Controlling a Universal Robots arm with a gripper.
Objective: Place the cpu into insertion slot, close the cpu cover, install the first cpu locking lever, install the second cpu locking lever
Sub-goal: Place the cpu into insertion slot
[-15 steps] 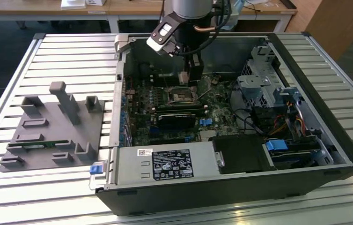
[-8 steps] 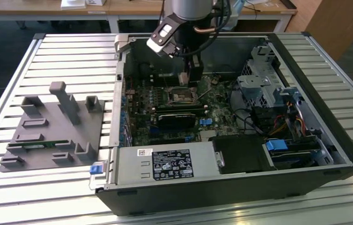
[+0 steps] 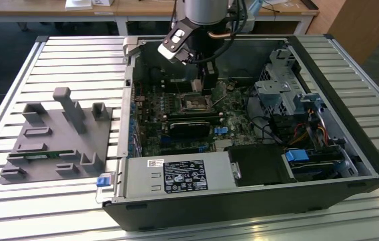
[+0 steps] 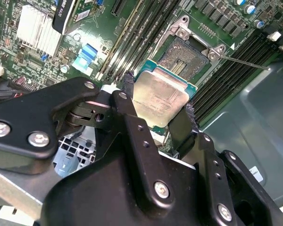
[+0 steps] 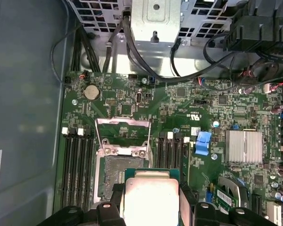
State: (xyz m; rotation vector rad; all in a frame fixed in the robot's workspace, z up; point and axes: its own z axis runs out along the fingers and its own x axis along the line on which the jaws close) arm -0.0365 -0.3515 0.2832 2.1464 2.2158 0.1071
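A slatted metal worktop (image 3: 62, 55) carries an open computer case (image 3: 243, 206) lying on its side, with a grey plastic holder (image 3: 42, 145) beside it toward the exterior view's left. Inside the case lies the green circuit board (image 3: 176, 113), and the robot arm (image 3: 203, 10) reaches down over its middle. The black fingers (image 4: 132, 117) are clenched on the chip (image 4: 162, 92), one on each of two opposite edges, as both wrist views show (image 5: 188, 200). The chip (image 5: 151, 200) is a flat square with a dull silver metal top, faintly printed, and a thin green rim showing around it. Being square, it has no long axis. It is held level with the metal face up toward the cameras, and in the first wrist view its edges run in line with those of the socket (image 5: 115, 174). It hangs over the near edge of the socket (image 4: 181, 59), not seated in it, and the dark field of contacts beyond it is bare. The cover (image 5: 122, 123), a thin silver frame, stands swung open at the far side of the socket. A thin wire lever (image 4: 243, 62) sticks out beside the socket, unlatched.
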